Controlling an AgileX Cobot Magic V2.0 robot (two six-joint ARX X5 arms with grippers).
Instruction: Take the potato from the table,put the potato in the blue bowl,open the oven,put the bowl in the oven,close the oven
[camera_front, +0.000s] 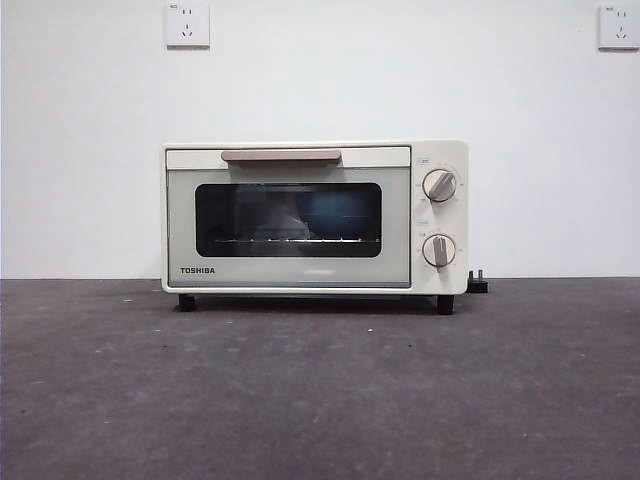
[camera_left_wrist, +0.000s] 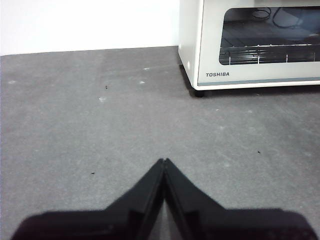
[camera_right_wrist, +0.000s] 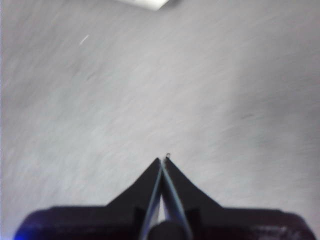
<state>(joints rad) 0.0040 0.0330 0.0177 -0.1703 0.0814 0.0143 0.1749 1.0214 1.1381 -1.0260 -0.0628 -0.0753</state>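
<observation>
Cream-white metal sits mid-view in my front camera: the oven (camera_front: 315, 216) stands at the back of the grey table (camera_front: 320, 400), door shut, beige handle (camera_front: 281, 155) across its top edge. I read "TOSHIBA" in dark capitals at the door's lower corner, and again through my left wrist camera. Small grey print sits beside the two knobs (camera_front: 439, 218), too fine for me to read. Through the dark glass I see a wire rack and a blue shape behind it, likely the bowl (camera_front: 338, 212); I cannot make out the potato.

My left gripper (camera_left_wrist: 164, 161) is clenched, jaw tips pressed together, holding nothing, hanging over bare table with the oven well ahead of it and off to one side. My right gripper (camera_right_wrist: 162, 160) is likewise clenched and empty over blurred table, a pale corner of the oven far ahead.
</observation>
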